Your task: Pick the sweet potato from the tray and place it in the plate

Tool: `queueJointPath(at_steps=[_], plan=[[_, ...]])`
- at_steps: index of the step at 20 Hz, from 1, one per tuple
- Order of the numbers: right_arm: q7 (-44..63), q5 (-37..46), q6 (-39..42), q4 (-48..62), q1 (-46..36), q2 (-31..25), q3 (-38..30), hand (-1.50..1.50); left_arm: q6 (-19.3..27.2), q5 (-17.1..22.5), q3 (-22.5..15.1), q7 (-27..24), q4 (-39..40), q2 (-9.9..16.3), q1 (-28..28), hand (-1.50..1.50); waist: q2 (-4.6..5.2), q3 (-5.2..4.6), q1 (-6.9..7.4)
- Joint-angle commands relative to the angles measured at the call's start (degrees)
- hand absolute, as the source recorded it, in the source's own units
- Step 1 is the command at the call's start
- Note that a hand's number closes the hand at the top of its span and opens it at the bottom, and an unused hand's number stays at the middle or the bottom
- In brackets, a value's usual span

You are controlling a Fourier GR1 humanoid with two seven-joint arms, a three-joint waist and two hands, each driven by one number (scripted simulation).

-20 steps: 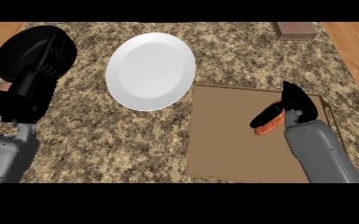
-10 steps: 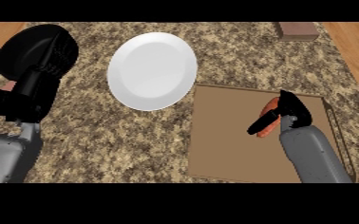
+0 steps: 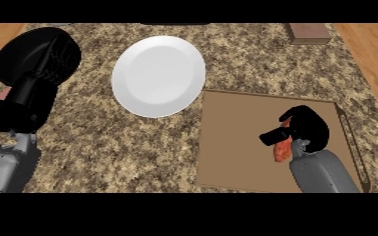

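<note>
An orange sweet potato lies on the brown tray at the right. My right hand curls over it, thumb on its left side, and hides its upper part. Whether the potato is off the tray I cannot tell. A white plate sits on the speckled counter, up and to the left of the tray. My left hand rests open near the left edge, fingers up, far from the plate's rim.
A small brown block stands at the back right of the counter. Wooden floor shows past the counter's right edge and at the top left corner.
My right hand has moved left and down over the tray and closed round the sweet potato. The left hand has shifted only slightly.
</note>
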Motion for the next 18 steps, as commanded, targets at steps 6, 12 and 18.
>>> queueJointPath(at_steps=[6,12,18], plan=[[6.1,21.8,-4.6,-18.6,21.9,-1.4,14.6,1.5,-1.5,0.2,1.2,-0.9,0.7,-0.3,1.1,0.0,0.57,0.59,-0.74],[11.0,34.6,3.3,-36.8,26.1,3.4,23.3,1.5,-3.1,0.8,2.9,-0.6,0.1,0.0,1.6,0.0,0.6,0.59,-0.1],[4.9,42.0,3.2,-40.4,18.9,11.0,30.2,1.5,-1.1,-3.1,1.1,-0.8,3.1,-2.9,-2.1,0.0,0.84,0.62,-0.05]])
